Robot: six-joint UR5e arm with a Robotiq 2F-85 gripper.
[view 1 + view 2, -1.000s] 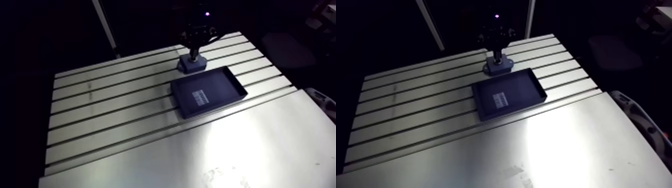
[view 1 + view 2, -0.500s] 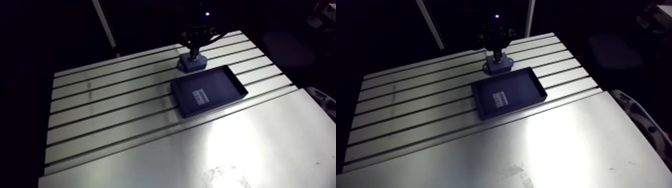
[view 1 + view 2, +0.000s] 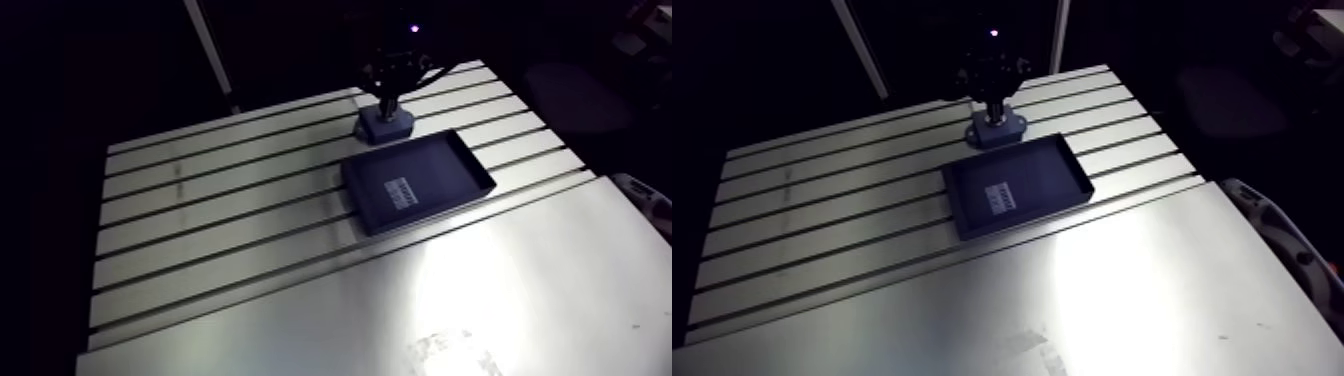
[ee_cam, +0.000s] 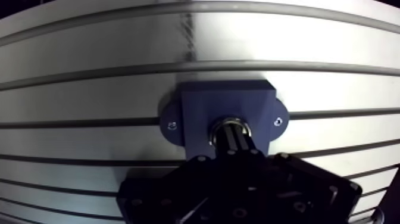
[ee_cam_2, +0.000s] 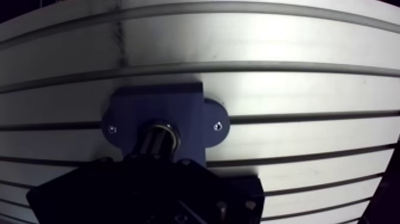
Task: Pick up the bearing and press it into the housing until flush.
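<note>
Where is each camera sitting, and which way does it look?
Arm view: rides on the arm's upper link, looks down over the slotted table and dark tray; the wrist and gripper hang from the top edge.
Wrist view: sits on the wrist, looks down past the dark gripper body at the blue housing and the metal ring in its middle.
Both show the housing, the gripper above it and the table's slots.

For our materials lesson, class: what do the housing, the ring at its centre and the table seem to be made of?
The housing looks like plastic, perhaps printed: matte dark blue, no glints. The ring looks like metal, probably steel: its rim shines bright. The table looks like bare aluminium: pale satin sheen, straight slots.
</note>
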